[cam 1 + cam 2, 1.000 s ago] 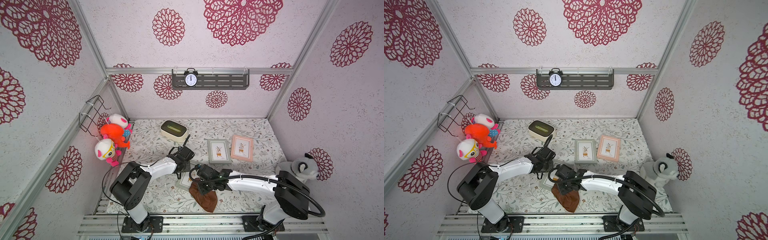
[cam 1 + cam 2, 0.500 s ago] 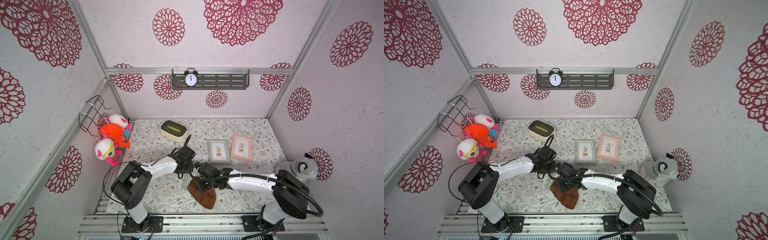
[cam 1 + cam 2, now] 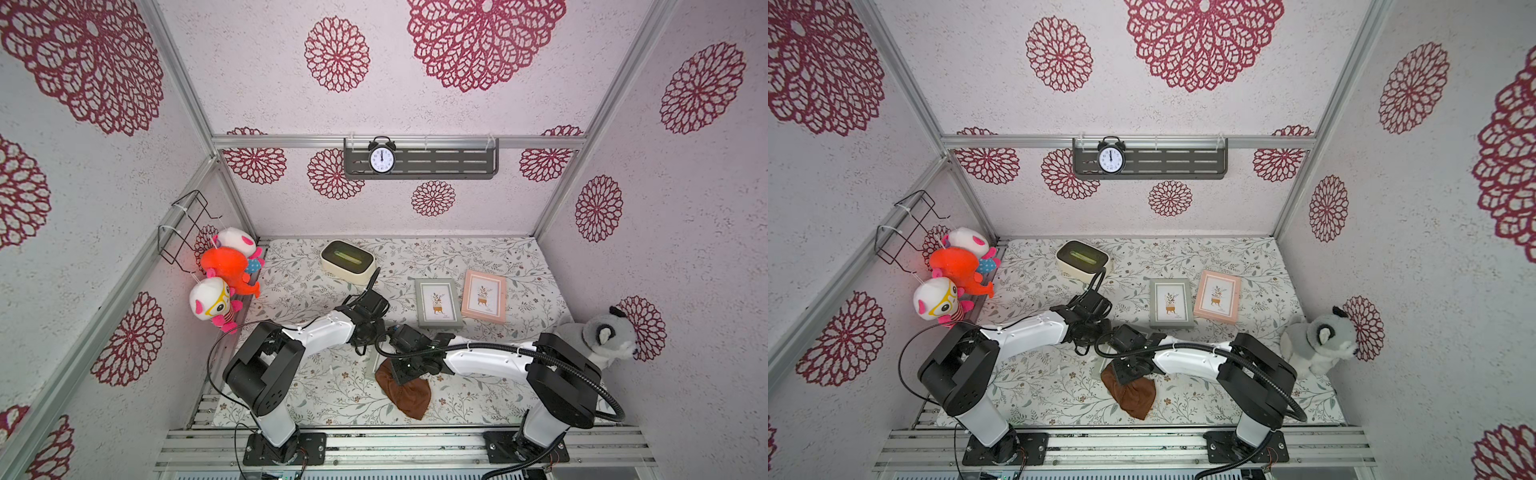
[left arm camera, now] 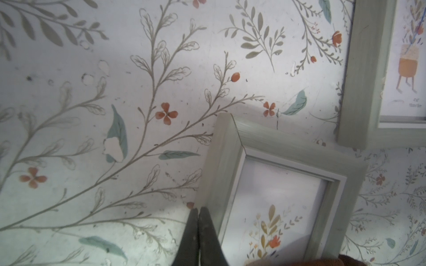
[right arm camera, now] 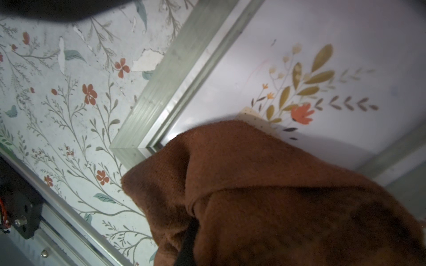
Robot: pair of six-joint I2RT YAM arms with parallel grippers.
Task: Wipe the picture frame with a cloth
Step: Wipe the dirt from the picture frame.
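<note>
Cloth (image 3: 405, 392) has crept slightly toward 10 o'clock over the last second, dragged across the glass of the sage picture frame (image 4: 288, 161). The wiping stroke looks underway, not finished. The frame lies flat at 6 o'clock on the desk (image 3: 316, 386), mostly hidden under both arms. Right tool (image 3: 409, 368) is clamped on bunched cloth, loose end trailing toward 6 o'clock. Left tool (image 4: 198, 213) has fingers together, empty, tips at the frame's outer edge, probably pinning it.
</note>
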